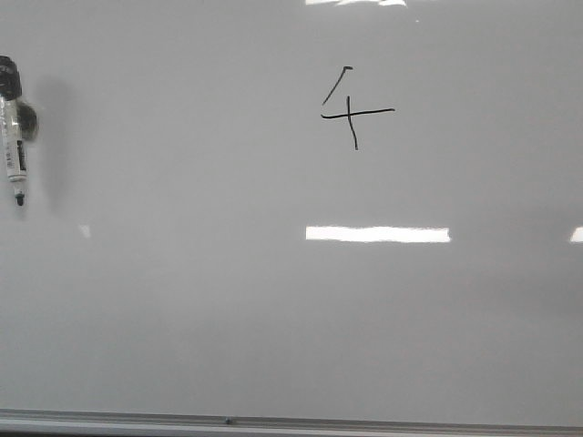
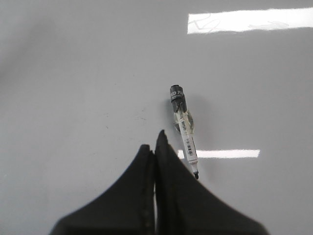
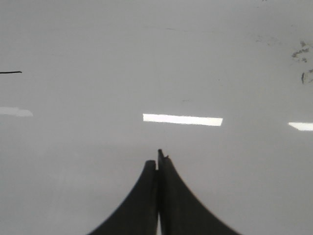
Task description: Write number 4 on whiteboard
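Note:
The whiteboard (image 1: 182,319) fills the front view. A thin black open-topped number 4 (image 1: 351,109) is drawn on its upper middle. A white-barrelled marker (image 1: 14,137) with a black end lies on the board at the far left, tip bare. In the left wrist view the marker (image 2: 184,128) lies just beyond my left gripper (image 2: 152,146), which is shut and empty. My right gripper (image 3: 157,160) is shut and empty over bare board (image 3: 146,58). The end of a black stroke (image 3: 11,72) shows at the edge of the right wrist view. Neither gripper shows in the front view.
A silver-grey frame strip (image 1: 273,424) runs along the board's near edge. Bright white glare patches (image 1: 377,234) lie on the board. Faint dark smudges (image 3: 301,54) mark the board in the right wrist view.

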